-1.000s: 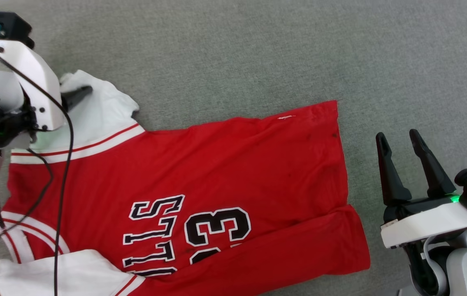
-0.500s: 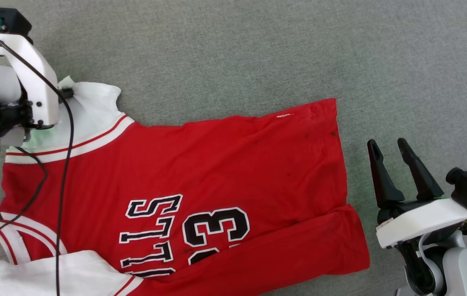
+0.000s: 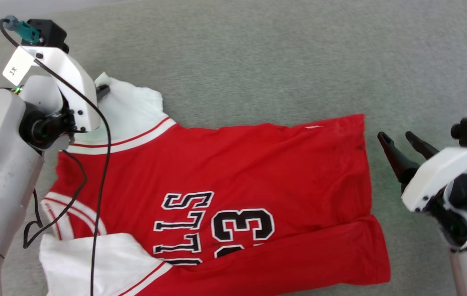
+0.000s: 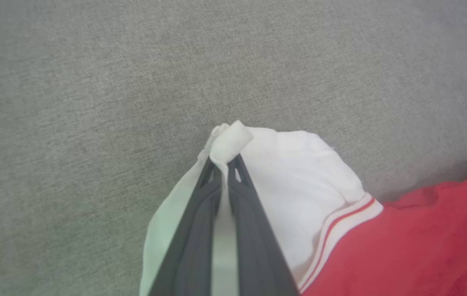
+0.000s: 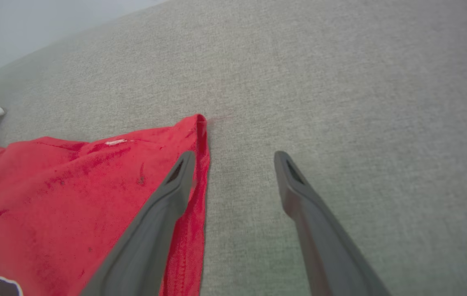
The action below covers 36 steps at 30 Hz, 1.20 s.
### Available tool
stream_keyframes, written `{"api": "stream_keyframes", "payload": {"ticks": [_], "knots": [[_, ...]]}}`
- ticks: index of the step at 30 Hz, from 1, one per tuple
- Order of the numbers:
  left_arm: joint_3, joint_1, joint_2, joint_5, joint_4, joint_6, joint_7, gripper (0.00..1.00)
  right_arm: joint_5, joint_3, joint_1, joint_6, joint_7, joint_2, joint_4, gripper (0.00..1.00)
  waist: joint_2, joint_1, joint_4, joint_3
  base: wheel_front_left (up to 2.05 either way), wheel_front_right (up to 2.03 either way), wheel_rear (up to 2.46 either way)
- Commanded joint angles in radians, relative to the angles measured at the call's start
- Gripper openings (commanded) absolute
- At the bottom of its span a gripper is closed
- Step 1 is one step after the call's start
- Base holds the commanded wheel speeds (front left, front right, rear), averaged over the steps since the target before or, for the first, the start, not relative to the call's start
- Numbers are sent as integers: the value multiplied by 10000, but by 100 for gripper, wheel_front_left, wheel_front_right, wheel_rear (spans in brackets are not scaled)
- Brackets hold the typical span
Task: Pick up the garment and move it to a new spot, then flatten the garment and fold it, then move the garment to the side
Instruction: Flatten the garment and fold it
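Judging from the layout, we place the work in the flatten-and-fold step, with a fold of the far side being prepared. The garment (image 3: 258, 164) lies front up on the grey surface (image 3: 258, 61), largely flat. Its collar end is toward the robot's left and its hem (image 5: 201, 164) toward the right. The left gripper (image 4: 223, 161) is at the garment's far left corner. Its jaws are closed tight on the bunched tip of the white far sleeve (image 4: 299, 176), with a small roll of cloth poking out past the fingertips. The right gripper (image 5: 234, 155) is just beside the garment's far hem corner, its jaws spread wide and holding nothing. One finger stands over the hem edge and the other over bare surface; we cannot tell whether either touches. In our judgement, the next move calls for the right gripper to straddle and close on that hem corner. With both far corners secured, the two arms could then carry the far edge evenly, without skewing the cloth. As to condition, the body is red with light wrinkles toward the hem. The dark, white-outlined numerals (image 3: 243, 224) are partly covered by a red band (image 3: 299, 255) folded over along the garment's near edge. The near sleeve (image 3: 93, 263) lies mostly smooth by the striped collar (image 3: 73, 213).
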Motion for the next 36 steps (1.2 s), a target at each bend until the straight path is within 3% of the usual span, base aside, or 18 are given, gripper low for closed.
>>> {"api": "stream_keyframes", "payload": {"ticks": [1, 8, 19, 20, 22, 23, 30, 36], "knots": [[10, 91, -40, -26, -87, 2, -182, 0, 104, 51, -380, -4, 550, -232, 192, 100, 0, -1, 397, -217, 0, 0, 0], [-251, -29, -142, -200, -734, 1, -735, 0, 111, 594, -1674, -4, 2996, -876, 1030, 100, 0, -1, 1093, -110, 0, 0, 0], [-720, -2, -68, -543, -1266, 1, -1144, 0, 280, 1661, -2554, -4, 4609, -922, 3315, 100, 0, -1, 1412, 153, 0, 0, 0], [-768, 2, -53, -554, -1285, 1, -1174, 0, 284, 1709, -2557, -4, 4787, -910, 3518, 84, 0, -1, 1418, 155, 0, 0, 0], [-851, 12, -42, -631, -1323, 1, -1257, 0, 357, 1720, -2653, -4, 4955, -876, 3769, 5, 0, -1, 1439, 138, 0, 0, 0], [-896, 19, -23, -637, -1343, 1, -1315, 0, 375, 1719, -2748, -4, 4983, -876, 3831, 0, 0, -1, 1445, 114, 0, 0, 0], [-1055, 283, 87, -820, -1251, 1, -1989, 0, 434, 1480, -3237, -4, 4247, -1167, 3367, 0, 0, -1, 1559, -431, 0, 0, 0], [-907, 1284, 426, -1128, -1451, 3, -2750, 0, 522, 1462, -2545, -4, 3757, -1228, 2469, 0, 0, -1, 1594, -1226, 0, 0, 0]]}}
